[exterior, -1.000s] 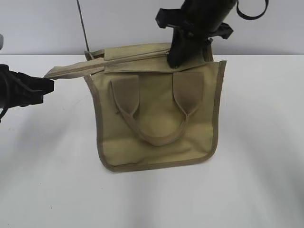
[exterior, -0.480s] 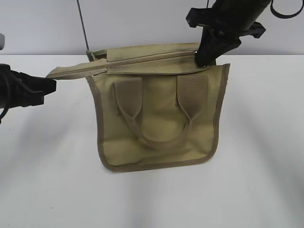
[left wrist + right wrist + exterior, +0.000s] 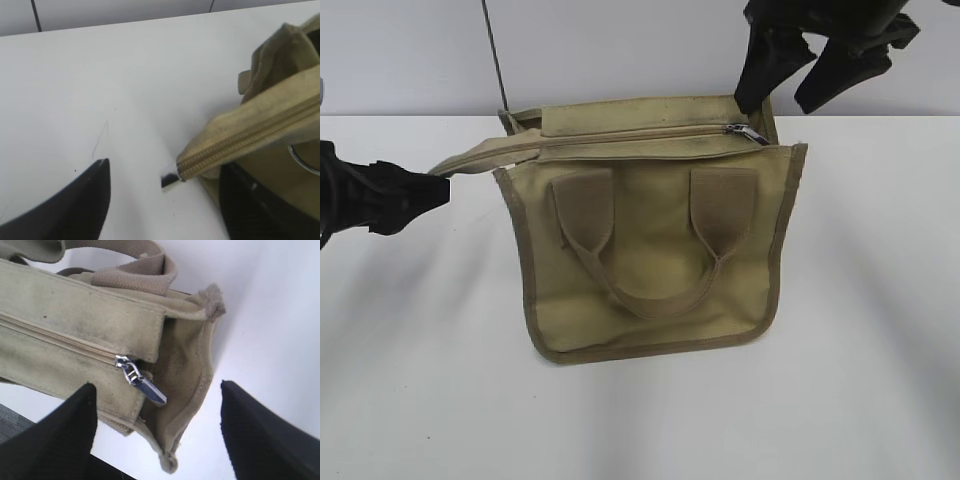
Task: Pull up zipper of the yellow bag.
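Bag (image 3: pixel 650 250) stands upright mid-table (image 3: pixel 860 380), front face to exterior camera, darker olive binding round its edges, two wide handle straps looping down the front and meeting in a U. Table is plain white, pale wall behind, thin dark cable running up from behind bag's left top corner. Right gripper (image 3: pixel 815 65) hangs above bag's top right corner, fingers spread wide apart, holding nothing; right wrist view shows both dark fingers (image 3: pixel 267 435) either side of bag's end with open gap between, not touching fabric. Left gripper (image 3: pixel 415 195) sits at left of bag at top-edge height, at the end of the tape tail sticking out leftward; left wrist view shows the two fingers (image 3: pixel 75 205) apart, tail end lying between them nearer the right finger, cannot tell if it is actually pinched there or only resting. Zipper (image 3: pixel 630 135) runs straight across bag top, teeth meshed along visible length, tape tail (image 3: pixel 235 145) extending past bag's left side and angled slightly down. Pull tab (image 3: pixel 142 382), small silver metal, sits at right end of zipper, just beside the top right corner, lying flat and pointing toward bag's end panel, free of both grippers.
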